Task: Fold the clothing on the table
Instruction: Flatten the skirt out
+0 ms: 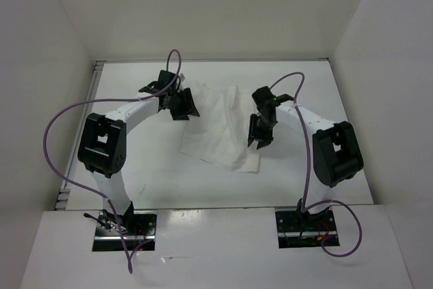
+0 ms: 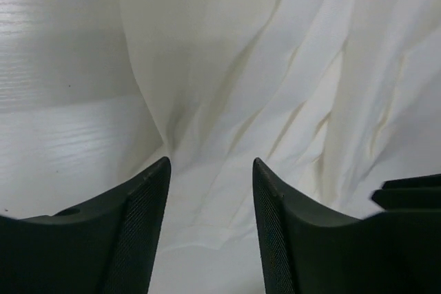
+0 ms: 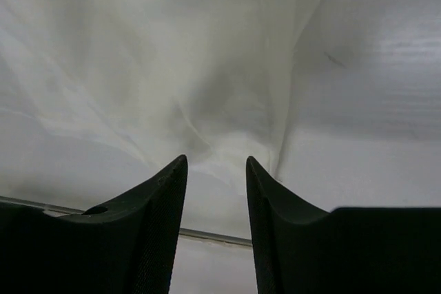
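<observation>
Clothing lies in the middle of the table, wrinkled and partly bunched. Its long axis runs from far-centre to near-right. I have it bracketed: left gripper is at the far-left edge, right gripper at the right edge about mid-length. Both sets of jaws stand apart with nothing clamped. Each wrist view shows fabric just past the fingertips, so the cloth is ahead of and below each tool. Left is nearer the far corner, right nearer the near hem. My read: each arm pinches its own edge, reaching inward.
</observation>
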### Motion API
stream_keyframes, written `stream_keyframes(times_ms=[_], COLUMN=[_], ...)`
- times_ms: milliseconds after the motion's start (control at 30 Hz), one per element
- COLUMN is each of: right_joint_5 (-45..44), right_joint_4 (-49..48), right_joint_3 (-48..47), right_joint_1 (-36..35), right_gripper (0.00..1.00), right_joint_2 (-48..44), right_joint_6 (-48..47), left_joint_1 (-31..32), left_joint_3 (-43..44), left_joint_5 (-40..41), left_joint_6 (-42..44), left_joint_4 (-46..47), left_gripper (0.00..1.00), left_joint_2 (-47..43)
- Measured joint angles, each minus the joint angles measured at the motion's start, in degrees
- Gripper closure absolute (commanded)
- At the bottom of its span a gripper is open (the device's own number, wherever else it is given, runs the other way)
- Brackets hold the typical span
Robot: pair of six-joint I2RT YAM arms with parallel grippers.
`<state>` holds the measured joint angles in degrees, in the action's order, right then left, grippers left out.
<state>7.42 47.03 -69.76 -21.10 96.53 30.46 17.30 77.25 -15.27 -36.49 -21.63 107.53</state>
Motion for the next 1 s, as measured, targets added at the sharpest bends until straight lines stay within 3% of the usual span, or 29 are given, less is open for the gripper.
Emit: stream_keyframes(times_ms=[267, 567, 667, 733, 767, 800, 900, 1000], right_joint_5=[-2.32, -3.78, -3.48, -2.78, -2.78, -2.99, -5.09, -7.93], right_joint_4=[2.86, 2.69, 2.6, 2.56, 2.47, 2.47, 3.43, 7.1], right_joint_3=[5.75, 8.55, 10.58, 11.06, 11.1, 11.06, 9.94, 3.02], right_joint_1=[-2.01, -4.33, -6.4, -7.13, -7.48, -7.63, -8.09, -8.35], right_gripper=[0.55, 0.55, 0.61, 0.8, 0.96, 1.0, 1.0, 1.0], right_joint_2=[0.81, 3.43, 3.93, 4.04, 4.04, 4.04, 3.85, 3.26], right_joint_6=[2.78, 4.35, 5.03, 5.68, 6.29, 6.69, 8.31, 8.33], left_joint_1=[-0.72, -2.58, -3.34, -3.85, -4.17, -4.42, -5.01, -5.55], left_joint_3=[0.0, -1.86, -2.95, -3.39, -3.61, -3.74, -3.89, -4.46], left_joint_5=[0.04, 0.0, 0.0, 0.0, 0.0, 0.0, 0.0, 0.0], left_joint_6=[-0.22, -0.17, -0.17, -0.17, -0.17, -0.17, -0.17, -0.17], left_joint_4=[0.37, 0.04, -0.42, -0.63, -0.7, -0.7, -0.66, -0.66], left_gripper=[0.38, 0.38, 0.38, 0.38, 0.38, 0.38, 0.38, 0.38], left_joint_2=[-8.2, -10.27, -10.99, -11.63, -12.07, -12.37, -13.0, -13.51])
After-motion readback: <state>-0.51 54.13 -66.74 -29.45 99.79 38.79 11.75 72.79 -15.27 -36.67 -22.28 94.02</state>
